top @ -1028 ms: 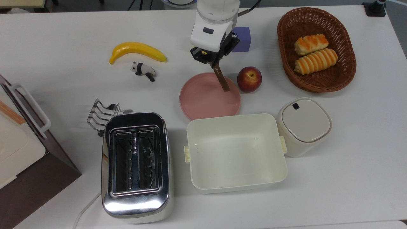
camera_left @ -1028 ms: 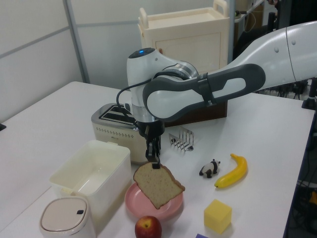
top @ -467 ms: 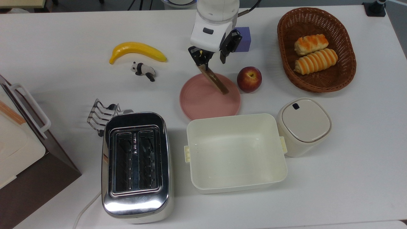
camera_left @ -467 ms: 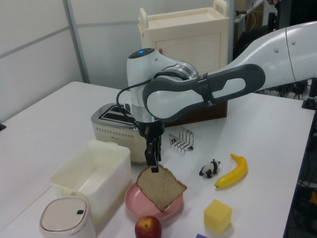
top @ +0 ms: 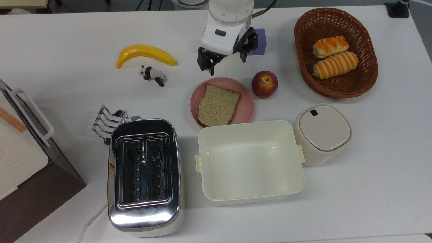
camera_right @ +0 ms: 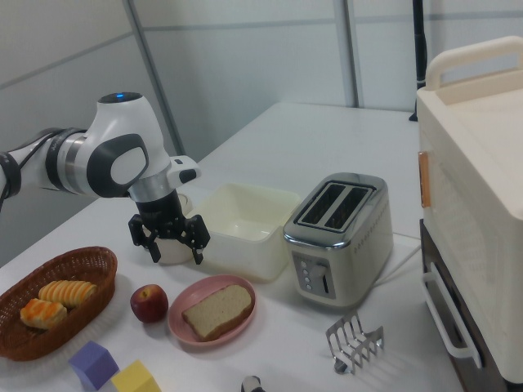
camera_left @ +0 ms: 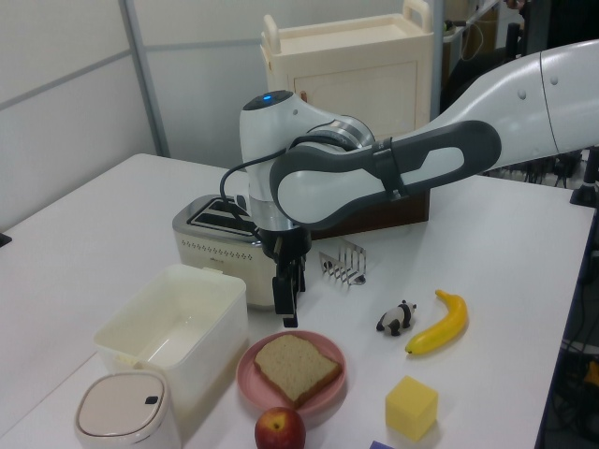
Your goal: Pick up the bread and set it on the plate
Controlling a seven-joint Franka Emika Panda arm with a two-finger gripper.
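One slice of bread [top: 217, 109] lies flat on the pink plate [top: 247, 108].
The gripper [top: 224, 59] hangs above the plate's far edge, fingers spread wide (holding nothing); an apple [top: 265, 84] sits just right in the top view.

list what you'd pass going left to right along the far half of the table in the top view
Yellow banana → small black-and-white panda figure → open pincer → round red apple → oval brown wicker basket holding two orange-striped rolls.
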